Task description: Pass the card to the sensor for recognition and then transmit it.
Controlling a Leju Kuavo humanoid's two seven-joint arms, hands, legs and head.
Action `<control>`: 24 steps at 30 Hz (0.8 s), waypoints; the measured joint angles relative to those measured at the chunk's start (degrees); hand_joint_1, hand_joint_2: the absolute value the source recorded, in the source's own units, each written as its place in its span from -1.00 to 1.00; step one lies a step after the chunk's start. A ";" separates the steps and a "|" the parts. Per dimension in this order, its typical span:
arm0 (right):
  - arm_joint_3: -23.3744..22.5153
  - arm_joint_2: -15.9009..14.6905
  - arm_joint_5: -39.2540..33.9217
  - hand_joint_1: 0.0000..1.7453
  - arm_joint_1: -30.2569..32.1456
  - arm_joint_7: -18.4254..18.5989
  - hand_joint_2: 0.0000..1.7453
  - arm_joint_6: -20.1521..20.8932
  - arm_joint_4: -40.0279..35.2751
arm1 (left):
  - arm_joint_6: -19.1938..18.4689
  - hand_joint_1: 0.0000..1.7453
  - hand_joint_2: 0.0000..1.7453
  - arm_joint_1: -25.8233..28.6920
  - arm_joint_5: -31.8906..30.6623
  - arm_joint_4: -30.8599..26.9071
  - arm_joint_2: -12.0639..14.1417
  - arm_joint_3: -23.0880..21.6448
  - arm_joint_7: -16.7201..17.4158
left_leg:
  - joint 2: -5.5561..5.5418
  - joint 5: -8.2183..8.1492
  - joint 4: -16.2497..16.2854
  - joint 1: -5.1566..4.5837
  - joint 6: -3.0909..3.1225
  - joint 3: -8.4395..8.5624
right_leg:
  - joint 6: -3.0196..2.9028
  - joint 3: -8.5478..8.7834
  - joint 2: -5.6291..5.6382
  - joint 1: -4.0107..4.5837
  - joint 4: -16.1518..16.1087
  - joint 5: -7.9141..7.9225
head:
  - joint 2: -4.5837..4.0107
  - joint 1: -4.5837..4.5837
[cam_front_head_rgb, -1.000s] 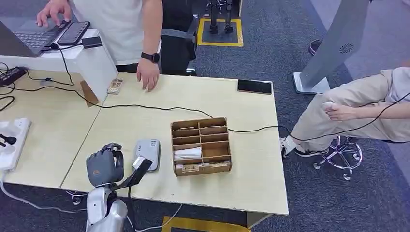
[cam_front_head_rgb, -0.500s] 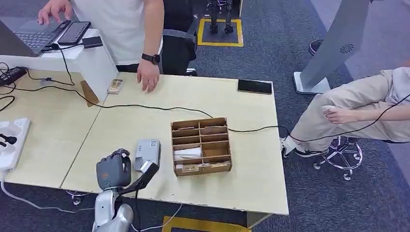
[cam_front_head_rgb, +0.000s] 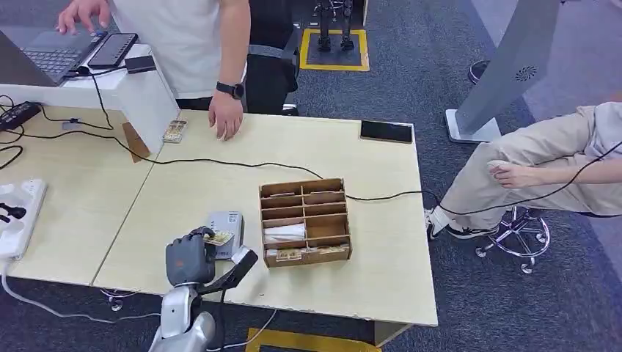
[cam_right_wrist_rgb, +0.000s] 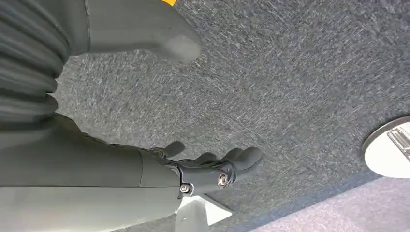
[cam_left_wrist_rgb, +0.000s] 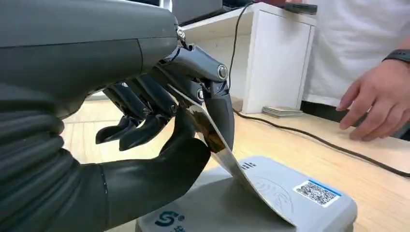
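Observation:
My left hand (cam_front_head_rgb: 191, 260) hovers at the near table edge and pinches a thin card (cam_front_head_rgb: 218, 237) between thumb and finger. The card's free end rests on the grey card reader (cam_front_head_rgb: 227, 229). In the left wrist view the card (cam_left_wrist_rgb: 227, 157) slopes down from the hand (cam_left_wrist_rgb: 159, 121) onto the reader (cam_left_wrist_rgb: 270, 205), which bears a QR sticker. My right hand (cam_right_wrist_rgb: 212, 169) hangs over the grey carpet with its fingers held out and nothing in them.
A wooden compartment box (cam_front_head_rgb: 304, 220) with cards stands right of the reader. A black cable (cam_front_head_rgb: 220, 163) crosses the table. A person's hand (cam_front_head_rgb: 225, 116) rests at the far edge beside a card stack (cam_front_head_rgb: 174, 131). A phone (cam_front_head_rgb: 386, 131) lies far right. A seated person (cam_front_head_rgb: 543, 165) is right.
My left hand has moved right along the near edge, bringing the card over and down onto the reader.

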 joint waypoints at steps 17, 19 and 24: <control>1.51 -0.13 0.41 -1.00 0.13 0.68 1.00 0.00 -0.33 | 0.02 1.00 1.00 -1.53 13.63 -2.42 -2.66 4.15 -18.09 | 0.00 0.00 0.01 0.00 0.00 0.00 | 0.01 0.02 0.00 0.00 0.00 0.01 | 0.00 0.04; 1.49 -0.13 0.77 -1.00 0.13 0.68 1.00 0.00 -0.33 | 0.02 1.00 1.00 -2.80 15.89 -3.48 -3.08 5.80 -20.20 | 0.00 0.00 0.01 0.00 0.00 0.00 | 0.01 0.01 0.00 0.00 0.00 0.02 | 0.00 0.02; 1.44 -0.13 1.00 -1.00 0.12 0.68 1.00 0.00 -0.33 | 0.00 1.00 1.00 -5.44 22.77 -5.90 -3.83 7.00 -23.15 | -0.01 0.01 0.01 0.01 0.00 0.01 | 0.01 0.01 0.00 0.01 0.01 0.02 | 0.00 0.02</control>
